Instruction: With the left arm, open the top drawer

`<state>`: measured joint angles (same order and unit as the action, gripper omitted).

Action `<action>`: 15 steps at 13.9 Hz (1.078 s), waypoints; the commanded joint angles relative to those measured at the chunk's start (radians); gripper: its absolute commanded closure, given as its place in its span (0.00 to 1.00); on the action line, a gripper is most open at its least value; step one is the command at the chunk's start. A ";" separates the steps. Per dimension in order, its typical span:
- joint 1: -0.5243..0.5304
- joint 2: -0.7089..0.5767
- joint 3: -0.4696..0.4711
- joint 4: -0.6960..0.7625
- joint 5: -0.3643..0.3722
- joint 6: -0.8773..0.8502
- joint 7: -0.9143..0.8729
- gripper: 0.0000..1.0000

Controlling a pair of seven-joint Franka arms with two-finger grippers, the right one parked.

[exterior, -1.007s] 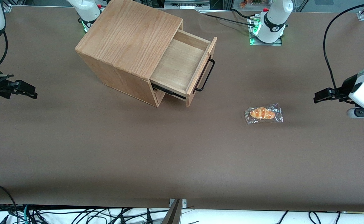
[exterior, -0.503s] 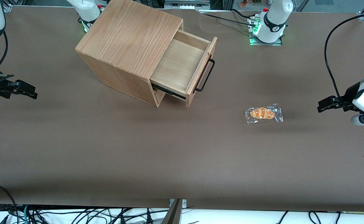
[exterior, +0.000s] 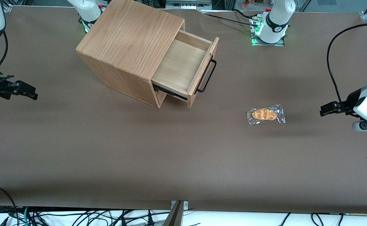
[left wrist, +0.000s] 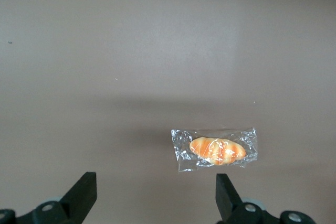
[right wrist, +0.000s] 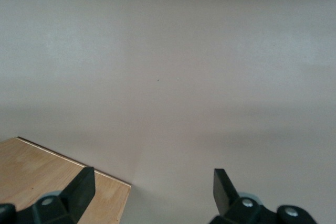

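Toward the working arm's end, the gripper [exterior: 324, 110] hangs spread; the top drawer [exterior: 183, 67] faces it, pulled out.

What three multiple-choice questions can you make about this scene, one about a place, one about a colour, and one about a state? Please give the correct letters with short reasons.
1. Where is the left gripper?
A. On the drawer handle
B. Above the table, toward the working arm's end, apart from the wrapped bread roll
C. Inside the drawer

2. What colour is the handle of the top drawer?
A. Black
B. Silver
C. White

3. In what state is the top drawer?
A. Fully shut
B. Removed from the cabinet
C. Pulled out, its floor showing

Answers:
1. B: the front view shows the gripper over bare table, clear of the roll and the drawer.
2. A: the bar across the drawer front is black.
3. C: the drawer projects from the cabinet with its pale floor exposed and bare.
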<state>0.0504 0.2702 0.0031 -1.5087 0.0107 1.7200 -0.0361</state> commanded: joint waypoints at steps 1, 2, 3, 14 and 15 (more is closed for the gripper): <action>-0.001 -0.008 0.000 0.010 0.037 -0.063 0.018 0.00; -0.001 -0.009 -0.002 0.012 0.037 -0.089 0.022 0.00; -0.001 -0.011 -0.002 0.012 0.034 -0.117 0.022 0.00; 0.008 -0.063 -0.002 -0.001 0.020 -0.183 0.094 0.00; 0.008 -0.065 -0.002 -0.001 0.020 -0.183 0.094 0.00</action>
<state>0.0545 0.2269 0.0046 -1.5039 0.0107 1.5513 0.0295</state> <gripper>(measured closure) 0.000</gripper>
